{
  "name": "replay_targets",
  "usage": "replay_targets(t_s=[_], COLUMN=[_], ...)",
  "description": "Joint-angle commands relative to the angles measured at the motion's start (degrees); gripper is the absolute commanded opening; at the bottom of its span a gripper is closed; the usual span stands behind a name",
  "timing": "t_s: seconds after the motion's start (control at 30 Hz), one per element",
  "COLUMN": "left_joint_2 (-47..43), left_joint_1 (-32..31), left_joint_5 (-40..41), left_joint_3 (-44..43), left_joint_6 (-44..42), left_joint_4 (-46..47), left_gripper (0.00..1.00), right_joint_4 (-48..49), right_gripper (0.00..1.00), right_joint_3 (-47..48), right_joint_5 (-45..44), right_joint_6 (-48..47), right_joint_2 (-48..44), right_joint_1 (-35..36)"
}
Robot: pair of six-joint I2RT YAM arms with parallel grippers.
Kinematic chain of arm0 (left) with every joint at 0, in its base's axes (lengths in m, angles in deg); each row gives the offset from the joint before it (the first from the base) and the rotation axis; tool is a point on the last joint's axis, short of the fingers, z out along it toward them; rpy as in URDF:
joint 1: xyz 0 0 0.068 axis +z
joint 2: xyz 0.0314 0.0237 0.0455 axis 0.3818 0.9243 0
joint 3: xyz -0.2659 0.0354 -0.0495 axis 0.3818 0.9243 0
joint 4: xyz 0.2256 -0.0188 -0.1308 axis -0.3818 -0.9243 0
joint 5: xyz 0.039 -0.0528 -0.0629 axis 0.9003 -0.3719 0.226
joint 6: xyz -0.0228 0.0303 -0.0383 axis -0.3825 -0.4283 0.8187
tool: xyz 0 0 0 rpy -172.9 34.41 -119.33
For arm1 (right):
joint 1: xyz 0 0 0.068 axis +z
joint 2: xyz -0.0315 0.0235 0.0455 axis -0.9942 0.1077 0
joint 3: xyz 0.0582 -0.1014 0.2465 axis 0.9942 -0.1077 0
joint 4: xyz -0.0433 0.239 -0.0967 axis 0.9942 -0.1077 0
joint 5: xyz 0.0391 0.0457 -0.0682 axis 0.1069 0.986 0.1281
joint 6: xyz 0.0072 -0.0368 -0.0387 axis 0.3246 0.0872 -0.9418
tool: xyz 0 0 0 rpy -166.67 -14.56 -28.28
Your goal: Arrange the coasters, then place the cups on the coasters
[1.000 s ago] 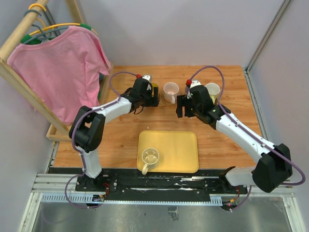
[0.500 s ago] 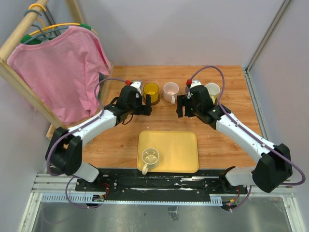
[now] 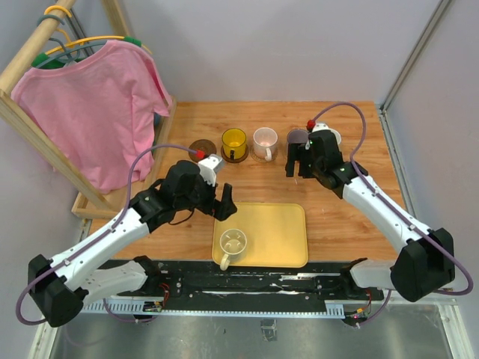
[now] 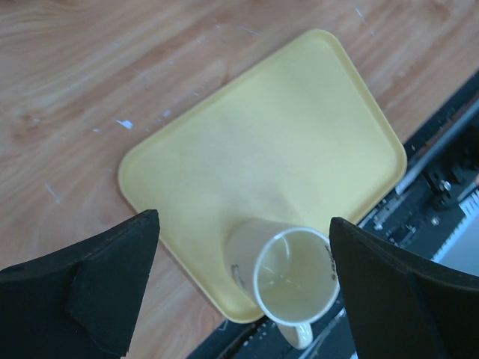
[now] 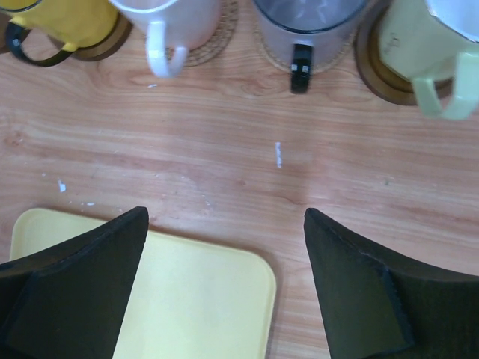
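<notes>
The wooden table (image 3: 247, 116) was walled in on the far and right sides. A rack (image 3: 30, 52) hung with a pink shirt (image 3: 90, 105) crowded its left edge. The yellow tray (image 3: 277, 232) sat tight against the near edge, and a band of bare wood lay between it and the back row.

The left gripper (image 4: 243, 218) hovered over the tray's left part, fingers spread wide and holding nothing. The cream cup (image 4: 293, 275) stood below it in the near-left corner, its handle poking over the rim.

The right gripper (image 5: 224, 211) hung over the bare band with its jaws also wide apart and empty.

Four cups stood in the back row: yellow cup (image 5: 60, 19), pinkish white cup (image 5: 176, 19), purple-grey cup (image 5: 307, 15) and pale green cup (image 5: 419, 37). Each was on a coaster, and the wrist view cropped all their tops. From above, the right arm hid most of the green one.

One dark coaster (image 3: 201, 147) lay bare at the row's left end.
</notes>
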Motion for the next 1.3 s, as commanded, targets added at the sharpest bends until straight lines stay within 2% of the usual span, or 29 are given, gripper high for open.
replay_targets(t_s=[0.0,0.13,0.3,0.77,1.27], left_joint_2=[-2.2,-1.7,-0.6,-2.8,-3.3], left_joint_1=[-3.1,-5.0,-10.2,-20.4,-27.9], left_joint_5=[-3.3,-2.7,2.2,12.6,17.8], left_joint_3=[-0.9,-0.7,0.4,5.3,11.2], left_joint_6=[3.0,6.7,10.4,21.7,29.4], left_joint_4=[-5.1,-8.2,-11.2,-10.8,-9.3], left_gripper=[1.00,1.00,1.00,1.00,1.00], right_joint_4=[-0.4,-1.1,-1.4,-0.5,-0.2], right_gripper=[0.88,0.91,0.93,0.95,0.96], right_joint_3=[-2.3,-4.2,-7.2,-14.1,-20.3], right_joint_5=[-0.4,-0.5,-1.0,-0.8,1.2], right_joint_6=[1.9,1.9,1.9,1.5,2.2], right_joint_2=[-3.5,-6.6,-10.8,-17.2,-24.1], right_joint_1=[-5.1,-9.0,-11.7,-12.0,-11.9])
